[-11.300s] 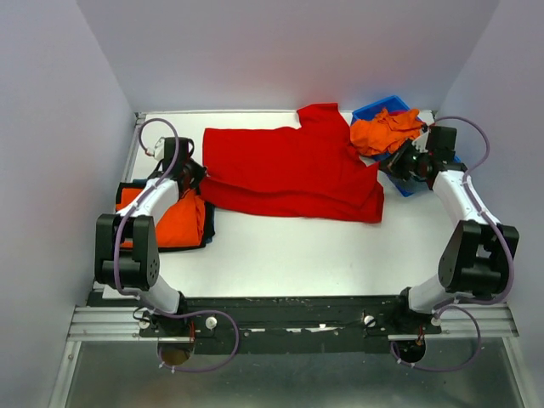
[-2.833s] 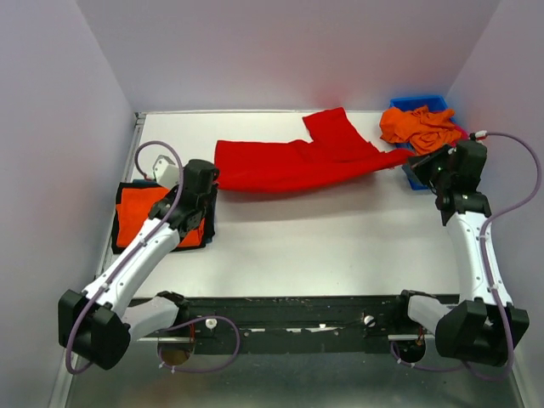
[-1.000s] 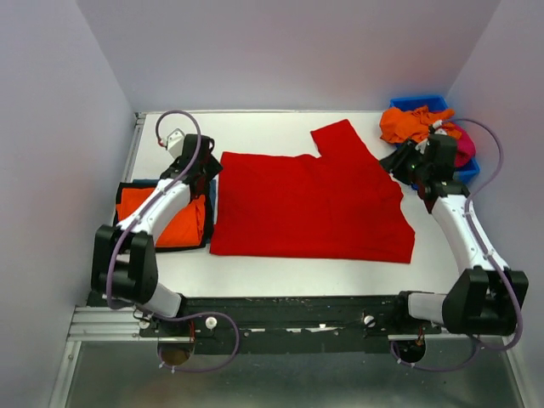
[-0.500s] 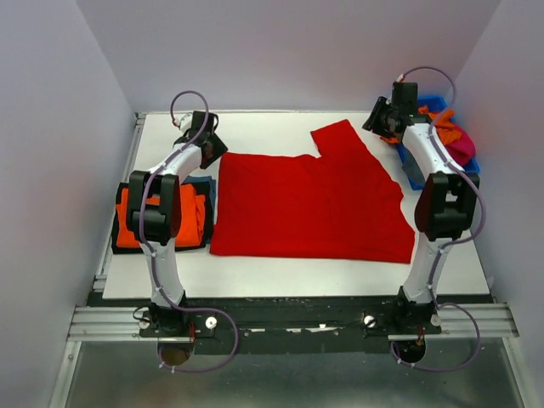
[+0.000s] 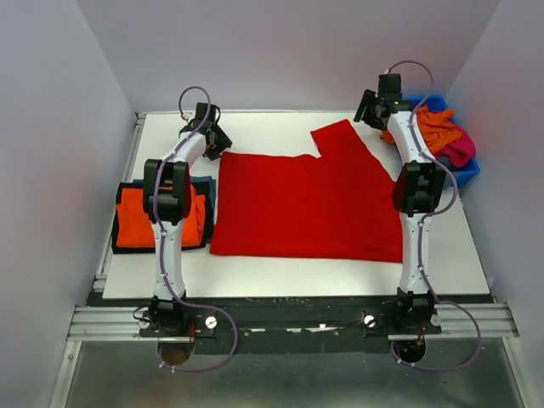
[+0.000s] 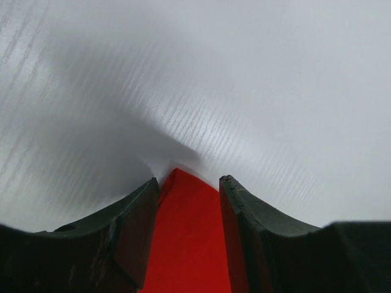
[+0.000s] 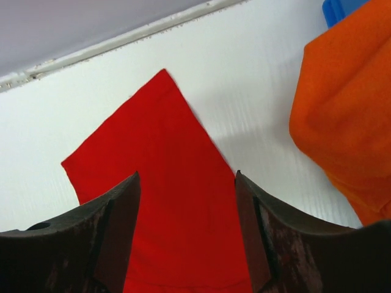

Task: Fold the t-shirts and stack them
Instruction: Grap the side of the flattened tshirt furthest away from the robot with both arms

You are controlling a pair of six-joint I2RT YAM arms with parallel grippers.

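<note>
Both grippers are stretched to the far side of the table (image 5: pixel 280 272).

Top view: the left gripper (image 5: pixel 211 138) sits at the far left corner of the red shirt (image 5: pixel 310 204). The right gripper (image 5: pixel 367 109) is over the sleeve (image 5: pixel 344 140) that juts toward the back. The red shirt lies spread flat mid-table and is already folded in half lengthwise. A folded orange shirt (image 5: pixel 140 217) rests on a dark layer at the left edge, just beside the red one. The blue bin (image 5: pixel 466 172) at the far right holds a crumpled orange shirt (image 5: pixel 433 127) and a magenta shirt (image 5: pixel 461 151).

Left wrist view: the left gripper (image 6: pixel 189 183) is narrowly parted, with the corner of the red shirt (image 6: pixel 186 244) between the fingers. I cannot tell whether the pads touch the cloth. Bare table (image 6: pixel 244 91) lies ahead.

Right wrist view: the right gripper (image 7: pixel 186 177) stands wide and holds nothing, above the sleeve (image 7: pixel 153 165). The crumpled orange shirt (image 7: pixel 342 122) sits near on the right, with a corner of the blue bin (image 7: pixel 342 9) behind it.

Assessment: the cloth looks light, soft and limp. It will likely sag and crease when lifted, and may slide on the smooth table. The best holds are probably the far corners or the shoulder edge, pinching a thin layer. Obstructions: the orange shirt spilling from the bin crowds my right arm, and the left stack lies close to the red shirt's side edge.
</note>
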